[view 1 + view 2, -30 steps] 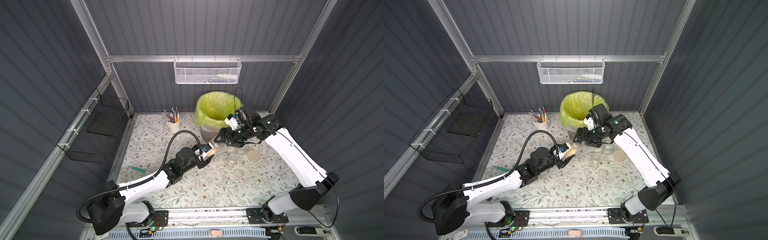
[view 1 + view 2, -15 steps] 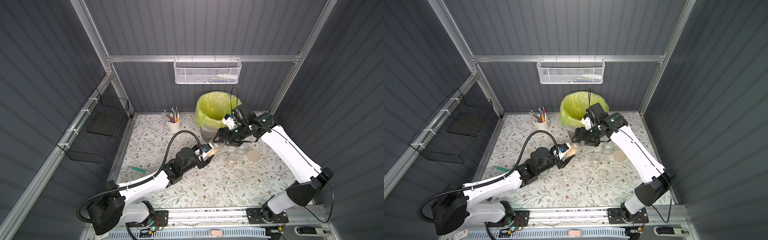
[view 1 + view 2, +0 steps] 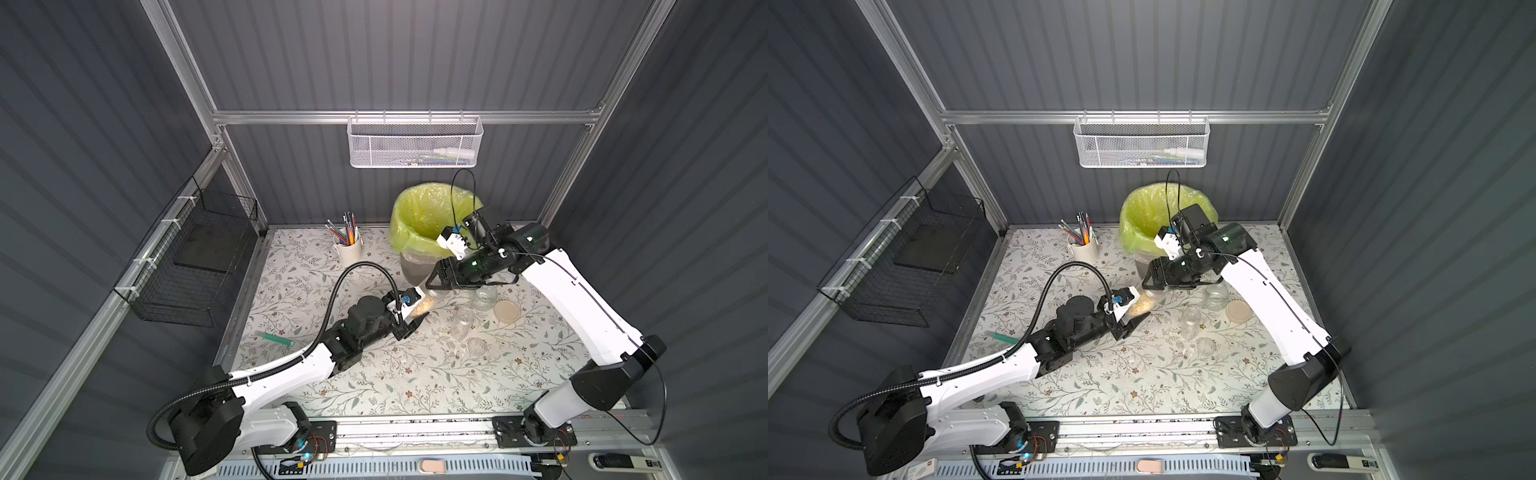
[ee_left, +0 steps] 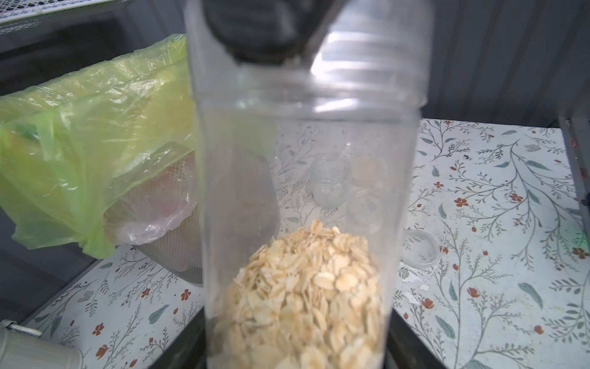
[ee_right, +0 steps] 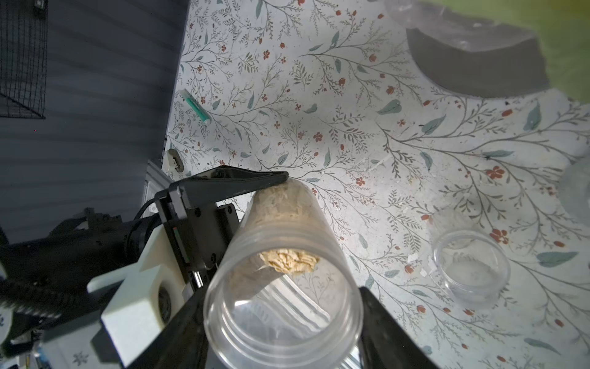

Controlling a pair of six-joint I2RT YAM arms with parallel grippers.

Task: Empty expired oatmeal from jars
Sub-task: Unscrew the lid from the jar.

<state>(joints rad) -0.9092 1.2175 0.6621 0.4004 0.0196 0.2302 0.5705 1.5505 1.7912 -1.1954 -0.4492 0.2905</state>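
Observation:
A narrow clear jar (image 3: 429,300) (image 3: 1148,300) lies tilted above the mat, with oatmeal (image 3: 420,306) (image 4: 306,294) heaped in its bottom end. My left gripper (image 3: 420,306) (image 4: 297,351) is shut on that bottom end. My right gripper (image 3: 434,287) (image 5: 282,332) is shut on the jar's open mouth, a finger against each side of the neck. The oatmeal (image 5: 289,260) shows through the mouth. A squat empty jar (image 3: 485,297) and a narrow empty jar (image 3: 462,322) stand on the mat to the right.
A grey bin with a yellow-green bag (image 3: 428,216) stands just behind the held jar. A beige lid (image 3: 507,311) and a clear round cap (image 3: 477,345) lie near the empty jars. A white mug of pencils (image 3: 349,249) and a green marker (image 3: 276,338) are to the left.
My right gripper has come down and to the left onto the jar's mouth and closed on it. The left arm and the jar have moved slightly back to the left.

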